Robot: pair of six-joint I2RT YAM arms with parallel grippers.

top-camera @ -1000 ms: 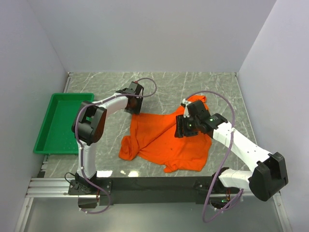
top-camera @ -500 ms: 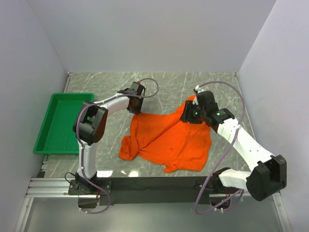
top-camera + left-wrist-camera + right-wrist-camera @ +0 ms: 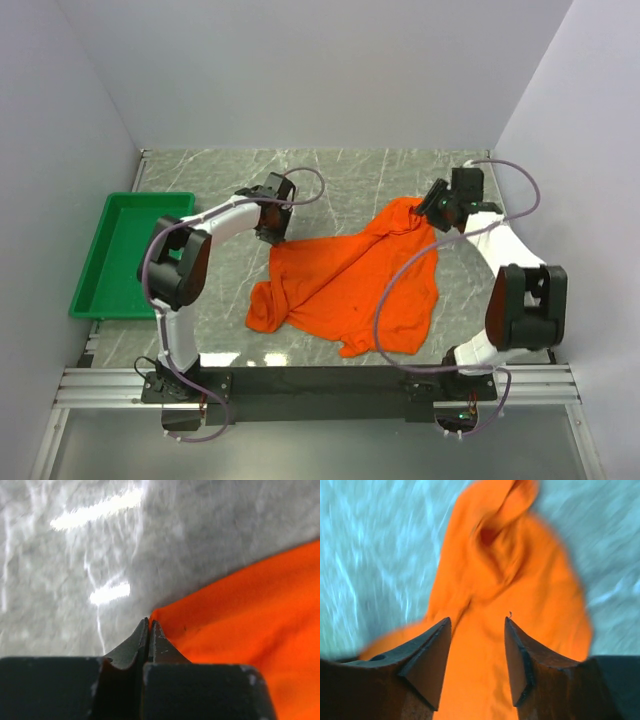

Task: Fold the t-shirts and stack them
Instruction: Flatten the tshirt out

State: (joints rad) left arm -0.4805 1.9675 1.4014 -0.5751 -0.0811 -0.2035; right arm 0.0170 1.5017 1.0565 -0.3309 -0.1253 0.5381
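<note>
The orange t-shirt (image 3: 340,290) lies crumpled and partly folded over itself on the marble table. My left gripper (image 3: 270,236) sits at its back-left corner. In the left wrist view the left gripper (image 3: 149,622) is shut, with the tip of the t-shirt (image 3: 250,605) pinched at its fingertips. My right gripper (image 3: 432,208) hovers at the shirt's bunched back-right end. In the blurred right wrist view the right gripper (image 3: 477,622) is open over the orange t-shirt (image 3: 485,570), and nothing is held between its fingers.
A green tray (image 3: 125,255) stands at the left edge of the table. White walls close in the back and both sides. The right arm's purple cable (image 3: 395,290) loops across the shirt.
The right arm has swung from the middle of the shirt out to its back-right end. The left gripper has closed on the back-left corner.
</note>
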